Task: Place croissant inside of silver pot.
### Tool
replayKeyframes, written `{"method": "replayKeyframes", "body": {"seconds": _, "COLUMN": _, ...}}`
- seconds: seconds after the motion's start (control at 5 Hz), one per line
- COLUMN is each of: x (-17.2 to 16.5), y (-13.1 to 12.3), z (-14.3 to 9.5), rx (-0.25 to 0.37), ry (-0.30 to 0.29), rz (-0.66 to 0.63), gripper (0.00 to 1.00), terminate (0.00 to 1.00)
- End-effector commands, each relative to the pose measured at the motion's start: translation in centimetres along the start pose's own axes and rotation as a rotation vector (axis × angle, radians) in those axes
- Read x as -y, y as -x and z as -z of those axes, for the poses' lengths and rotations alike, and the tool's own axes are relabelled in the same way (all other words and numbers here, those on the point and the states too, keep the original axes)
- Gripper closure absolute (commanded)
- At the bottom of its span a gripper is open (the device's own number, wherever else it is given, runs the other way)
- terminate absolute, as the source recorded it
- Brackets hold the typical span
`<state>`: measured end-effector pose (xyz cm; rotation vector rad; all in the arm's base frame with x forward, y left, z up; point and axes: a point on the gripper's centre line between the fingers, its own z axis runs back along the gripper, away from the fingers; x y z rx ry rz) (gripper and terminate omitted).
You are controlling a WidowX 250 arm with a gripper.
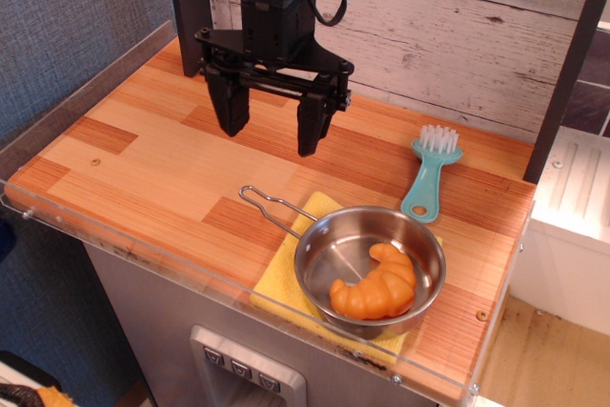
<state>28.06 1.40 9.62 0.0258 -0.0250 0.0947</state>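
Note:
The orange croissant (376, 286) lies inside the silver pot (324, 253), against its right front wall. The pot stands on a yellow cloth (279, 283) near the table's front right, its wire handle (266, 205) pointing back left. My black gripper (270, 131) is open and empty. It hangs above the wooden table top, well behind and to the left of the pot, with its fingers (229, 107) pointing down.
A teal brush (429, 178) with white bristles lies behind the pot on the right. A dark post (189, 7) stands at the back left and another (572, 54) at the right edge. A clear plastic rim (191, 278) runs along the table front.

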Motion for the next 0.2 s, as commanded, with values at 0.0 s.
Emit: {"method": "replayKeyframes", "body": {"seconds": 0.0, "x": -0.47, "y": 0.0, "z": -1.34, "rx": 0.036, "ry": 0.002, "rz": -0.015, "gripper": 0.0, "terminate": 1.0}}
